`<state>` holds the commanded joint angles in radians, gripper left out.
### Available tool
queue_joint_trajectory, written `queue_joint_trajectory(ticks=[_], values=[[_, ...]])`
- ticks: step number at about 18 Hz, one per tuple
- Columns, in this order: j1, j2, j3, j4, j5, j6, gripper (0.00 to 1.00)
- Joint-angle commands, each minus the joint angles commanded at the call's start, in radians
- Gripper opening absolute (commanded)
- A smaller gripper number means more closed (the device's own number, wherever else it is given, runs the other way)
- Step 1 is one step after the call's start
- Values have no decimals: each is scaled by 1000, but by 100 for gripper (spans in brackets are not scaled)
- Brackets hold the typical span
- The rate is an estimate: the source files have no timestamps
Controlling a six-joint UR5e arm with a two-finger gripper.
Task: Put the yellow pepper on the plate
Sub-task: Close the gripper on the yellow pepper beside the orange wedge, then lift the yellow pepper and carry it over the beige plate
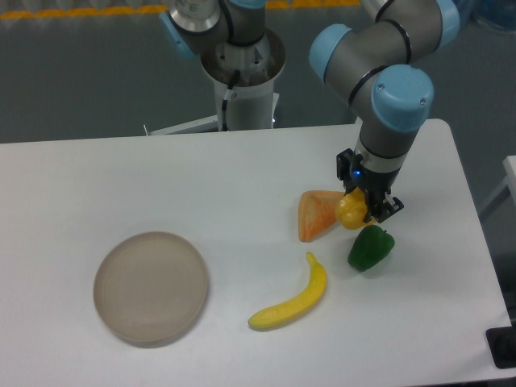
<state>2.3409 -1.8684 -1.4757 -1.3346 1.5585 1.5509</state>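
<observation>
The claw (360, 207) is clamped on the yellow pepper (351, 210), its 2 fingers pinching the fruit from the sides so it looks carried rather than resting on the bench (121, 177). Just left of the pepper, an orange wedge (316, 214) sits touching or nearly so. Just below it lies the green pepper (370, 247), and further down-left the banana (294, 297). The plate (151, 287) waits well apart, far left of the pepper, bare and ready for the drop.
</observation>
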Motion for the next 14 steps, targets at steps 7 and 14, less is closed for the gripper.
queue_joint_trajectory(ticks=[7,14], values=[[-37,2,21,-9,3,-21,19],[-192,14,5,-12,-8,-178,18]])
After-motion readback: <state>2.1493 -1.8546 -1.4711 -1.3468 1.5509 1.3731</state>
